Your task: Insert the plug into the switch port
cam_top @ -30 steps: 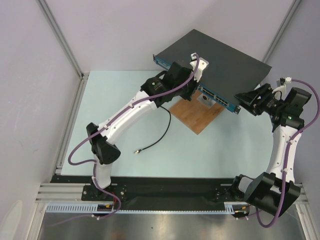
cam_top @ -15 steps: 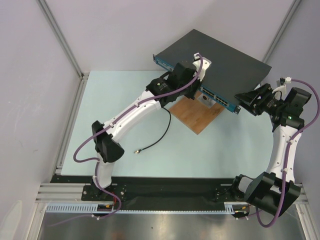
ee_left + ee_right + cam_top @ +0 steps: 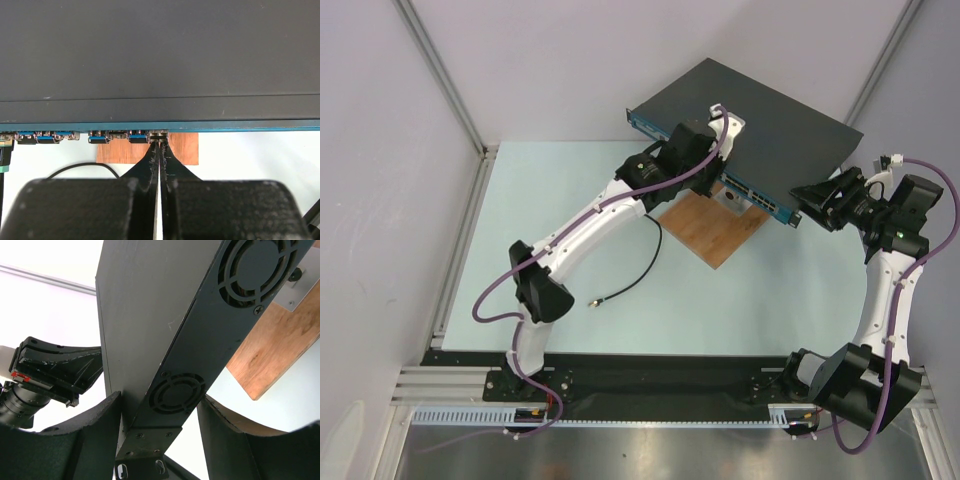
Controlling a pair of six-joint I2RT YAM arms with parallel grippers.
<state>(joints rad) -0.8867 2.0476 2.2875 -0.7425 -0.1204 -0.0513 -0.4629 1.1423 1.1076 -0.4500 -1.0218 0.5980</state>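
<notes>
The left gripper [image 3: 159,146], fingers pinched together with no plug between them, points straight at the switch [image 3: 160,60], fingertips at a port mouth dead ahead in its blue front row, while the right gripper [image 3: 160,405] clamps the switch's end.

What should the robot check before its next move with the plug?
1. Left gripper pinching the plug: no, fingers closed with nothing between them.
2. Fingertips meeting the blue front of the switch: ok.
3. Plug fully in: cannot tell.
4. Right gripper steadying the switch: ok, a finger on each side of its end.
5. Cable lying slack on the table: ok.
</notes>
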